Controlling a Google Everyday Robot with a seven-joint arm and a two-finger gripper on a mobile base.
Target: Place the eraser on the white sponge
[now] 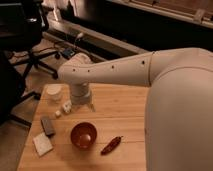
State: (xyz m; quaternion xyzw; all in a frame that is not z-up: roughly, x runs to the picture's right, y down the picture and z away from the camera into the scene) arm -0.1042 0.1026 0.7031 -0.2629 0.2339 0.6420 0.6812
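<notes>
Mostly, the right of the view is filled by the robot's smooth white arm [150,70], and the right part of the wooden surface [122,112] is cut off by its bulky shell. The arm is stretched across to a cylindrical wrist, under which the end effector [83,103] is held well above the back left of the surface. Its lower part is largely hidden by the wrist, but it is partly opened, and nothing is seen to be held. The surface is made of pale planked wood. A round, glossy reddish-brown bowl [83,135] is set near the front, with a curved red chilli [111,145] beside it. A round white cup [53,91] is placed at the back left corner. The white sponge [42,144], a soft, roughly square pad, is laid at the front left. The eraser [48,125], a flat dark grey block, is laid just behind it; whether they touch cannot be made out. Two small white chunks [66,106] are found just beside the end effector.
</notes>
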